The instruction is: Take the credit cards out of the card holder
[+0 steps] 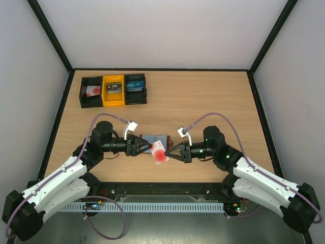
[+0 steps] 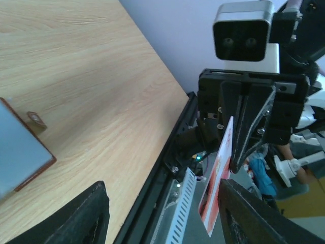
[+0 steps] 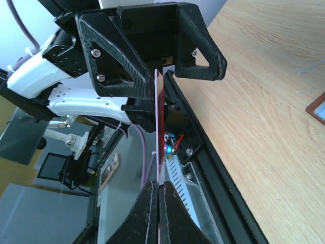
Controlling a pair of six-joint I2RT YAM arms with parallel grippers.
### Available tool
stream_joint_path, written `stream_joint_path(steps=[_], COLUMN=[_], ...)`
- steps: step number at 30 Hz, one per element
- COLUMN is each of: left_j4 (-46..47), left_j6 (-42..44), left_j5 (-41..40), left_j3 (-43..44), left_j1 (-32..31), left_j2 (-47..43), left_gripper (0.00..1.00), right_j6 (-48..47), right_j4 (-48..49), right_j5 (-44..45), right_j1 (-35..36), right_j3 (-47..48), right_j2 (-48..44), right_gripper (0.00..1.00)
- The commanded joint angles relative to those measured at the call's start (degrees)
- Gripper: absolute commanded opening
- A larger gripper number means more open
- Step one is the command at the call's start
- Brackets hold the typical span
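Top external view: at the back left of the table [image 1: 213,101], three little bins are sitting in a row. There is a black bin [image 1: 90,92], a yellow bin [image 1: 113,91] and a second black bin [image 1: 136,89] with something blue inside.

Nearer to me, the left arm is reaching in from the left side. Its left pincer [image 1: 147,147] is standing wide open and is gripping nothing. The left wrist view is showing its two fingers [image 2: 94,216] far apart.

Just beside it, the card holder [image 1: 154,139] is lying open and flat on the table. Its grey-blue inside is facing up and a little brown tab [image 2: 35,119] is sticking out.

A card [image 1: 160,154], white with a big red spot, is sitting between the two pincers, just in front of the card holder and out of its pockets.

The right pincer [image 1: 170,151] is squeezing tight on the card's edge. In the right wrist view, its fingers [image 3: 147,213] are pressing together with the thin card standing up between them. The card's far end is poking into the gap of the open left pincer. I cannot tell if that end is touching the left fingers.
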Motion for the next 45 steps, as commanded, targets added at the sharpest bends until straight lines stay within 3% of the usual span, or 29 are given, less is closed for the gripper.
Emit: stream_joint_path(steps=[1, 11, 13, 25, 34, 40, 45], left_j4=[4.4, 11.0, 11.2, 10.4, 15.3, 16.3, 15.8], left_j6=[-0.5, -4.8, -4.9, -5.6, -9.6, -11.2, -12.8], left_j5=[6.2, 7.0, 6.6, 5.1, 1.6, -2.6, -6.4], left_j3=[-0.8, -3.3, -3.4, -3.2, -5.2, -5.0, -5.2], left_j1=[0.0, 0.1, 0.1, 0.1, 0.3, 0.8, 3.3], left_j2=[-1.4, -2.3, -2.2, -3.6, -2.8, -2.4, -3.2], left_gripper=[0.57, 0.09, 0.04, 0.03, 0.03, 0.03, 0.03], right_j6=[4.1, 7.0, 7.1, 7.5, 6.1, 5.9, 3.1], right_j4=[6.9, 11.8, 11.7, 11.5, 8.2, 5.5, 0.6], right_j5=[-4.1, -5.1, -4.9, -1.9, 6.7, 11.3, 16.2], right_j1=[-0.2, -0.2, -0.3, -0.2, -0.3, -0.2, -0.2], right_j3=[-1.1, -2.8, -2.9, -4.4, -4.6, -3.8, -2.9], right_j2=[-0.5, 1.1, 1.1, 0.8, -0.9, -1.2, -1.7], right_gripper=[0.02, 0.02, 0.02, 0.03, 0.35, 0.74, 0.99])
